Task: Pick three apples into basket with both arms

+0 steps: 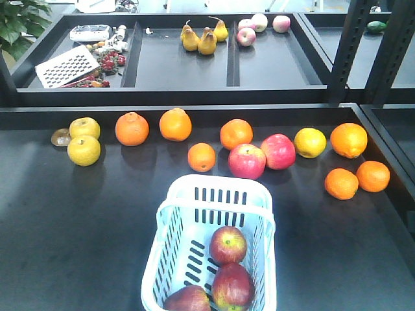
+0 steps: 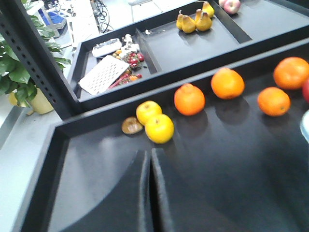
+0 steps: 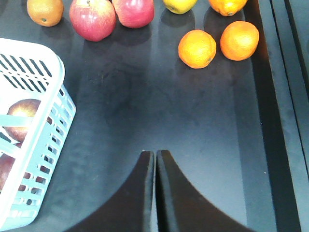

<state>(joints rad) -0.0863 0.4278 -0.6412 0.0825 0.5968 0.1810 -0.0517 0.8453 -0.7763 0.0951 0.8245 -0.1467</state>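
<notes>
Three dark red, firm, smooth-skinned apples [image 1: 227,245] sit in the pale blue slotted plastic basket [image 1: 217,190]; both end effectors, left [image 2: 149,193] and right [image 3: 155,193], are closed and empty.

We saw a pale blue-white basket [image 1: 217,194] with rows of dark vertical slots. Inside it lay three dark red apples [image 1: 227,245] with yellow-green patches. The table [image 1: 65,227] was black. Behind the basket were orange oranges [image 1: 132,128], two pink-red apples [image 1: 247,161] and yellow fruits [image 1: 84,150].
</notes>
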